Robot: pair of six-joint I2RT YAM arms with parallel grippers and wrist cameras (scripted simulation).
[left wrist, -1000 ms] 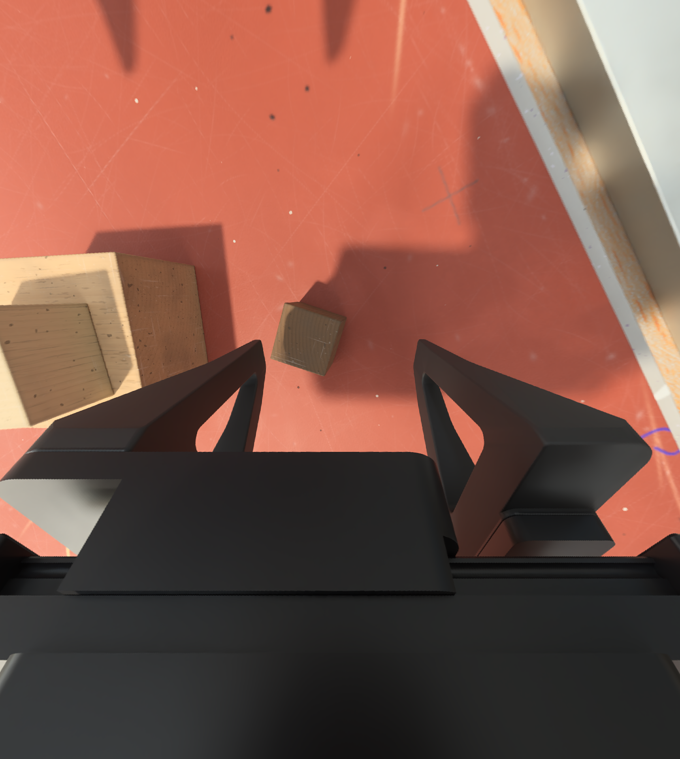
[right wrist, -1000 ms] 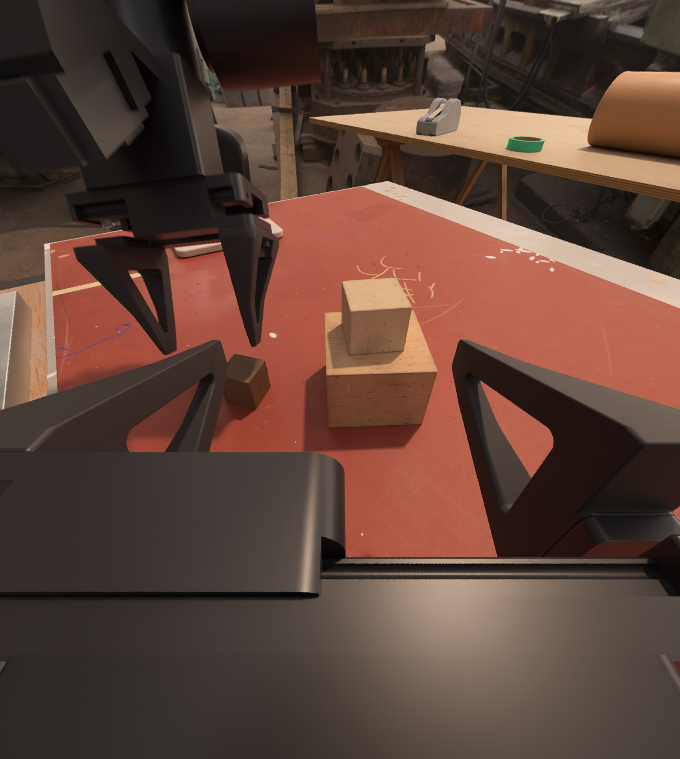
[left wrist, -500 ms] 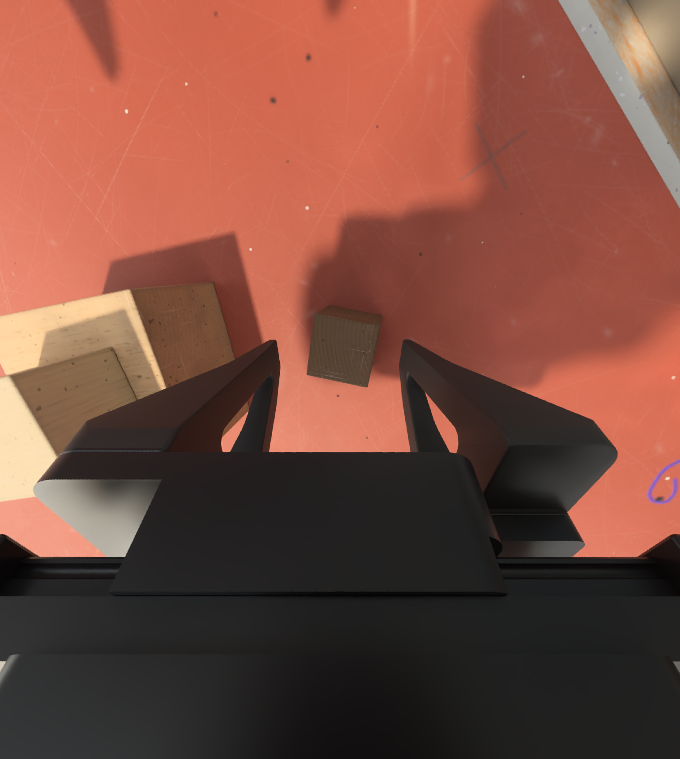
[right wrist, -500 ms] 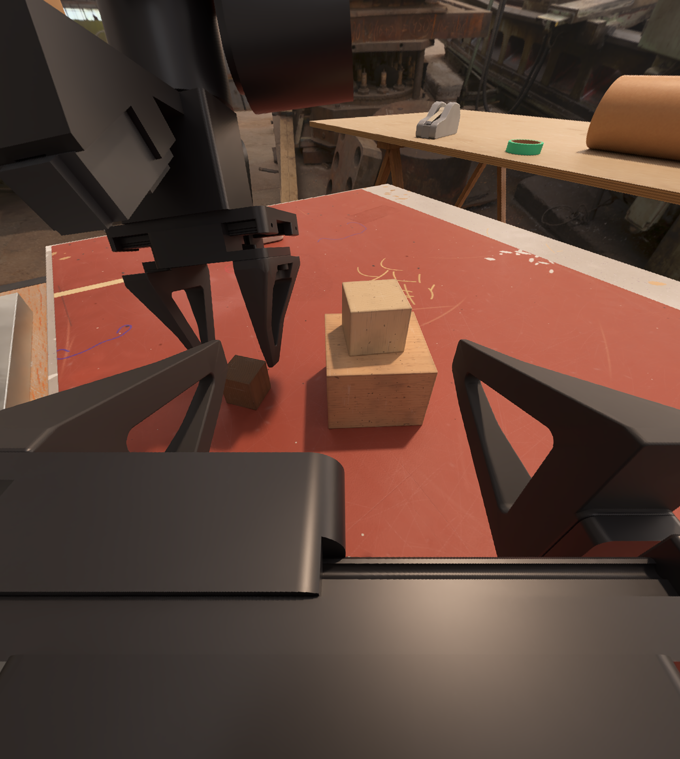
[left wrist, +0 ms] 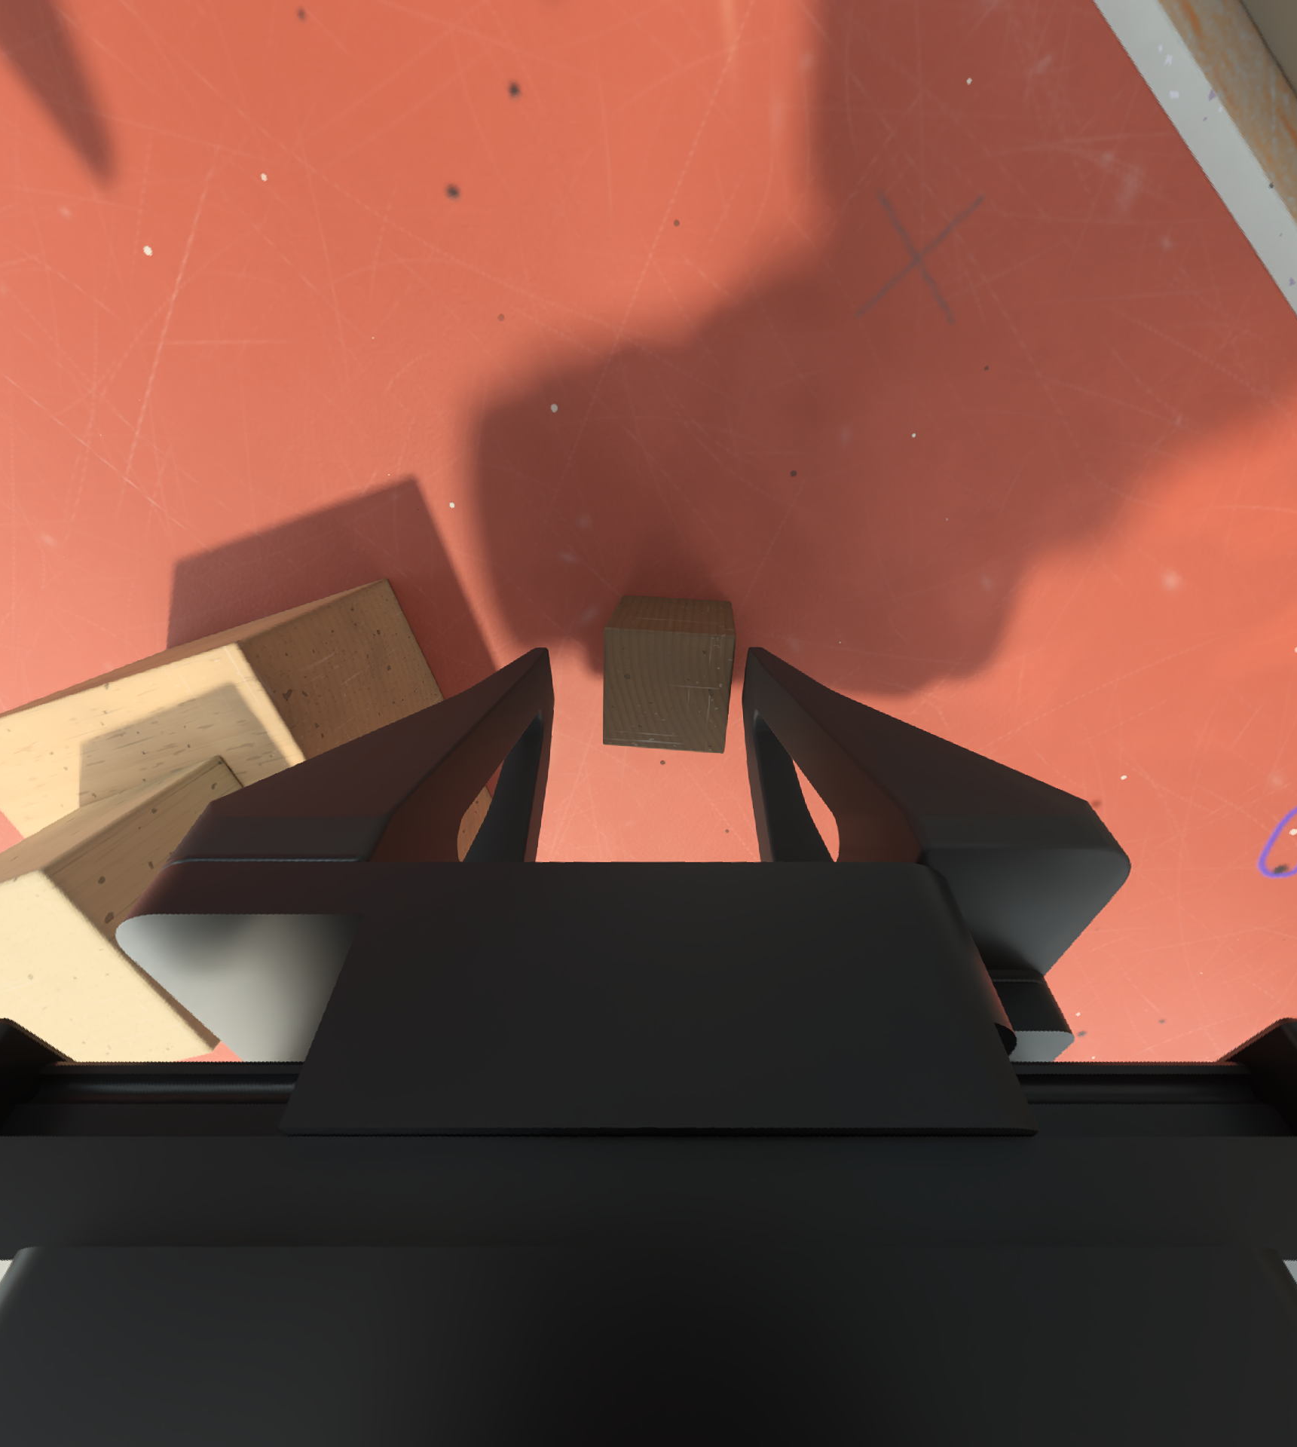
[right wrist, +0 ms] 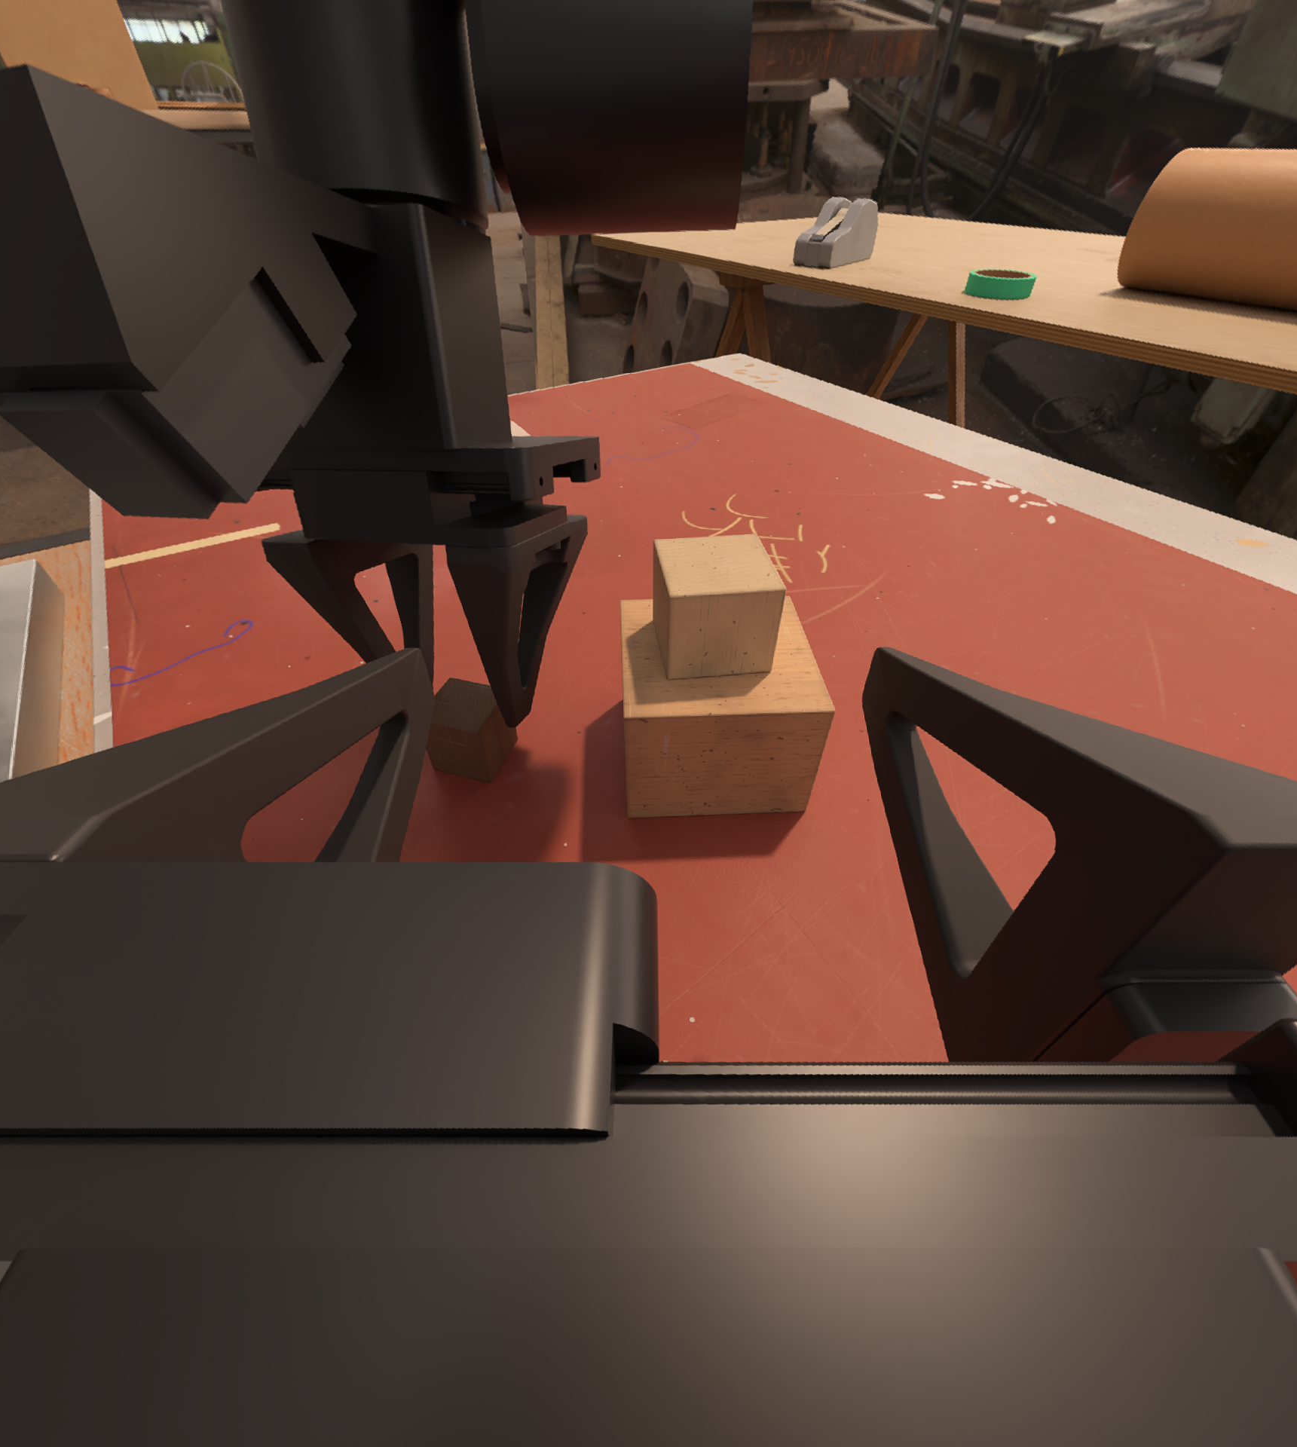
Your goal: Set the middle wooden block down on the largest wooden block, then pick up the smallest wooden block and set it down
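Observation:
The smallest wooden block (left wrist: 664,677), dark brown, lies on the red table (left wrist: 394,313); it also shows in the right wrist view (right wrist: 466,730). My left gripper (left wrist: 645,658) is open, lowered around it, one finger on each side with small gaps. The middle block (right wrist: 715,603) sits on the largest block (right wrist: 723,736); both show at the left in the left wrist view, the middle block (left wrist: 26,932) and the largest block (left wrist: 159,705). My right gripper (right wrist: 645,665) is open and empty, held back from the stack. The left gripper (right wrist: 457,697) shows there too.
The table's pale edge (left wrist: 1256,180) runs along the upper right. Beyond the table stands a wooden workbench (right wrist: 1021,313) with a grey tape dispenser (right wrist: 837,232), a green tape roll (right wrist: 1000,283) and a brown roll (right wrist: 1248,227).
My left gripper has come down and shifted over the smallest block, and its fingers have narrowed around it. The right gripper and the stacked blocks have not moved.

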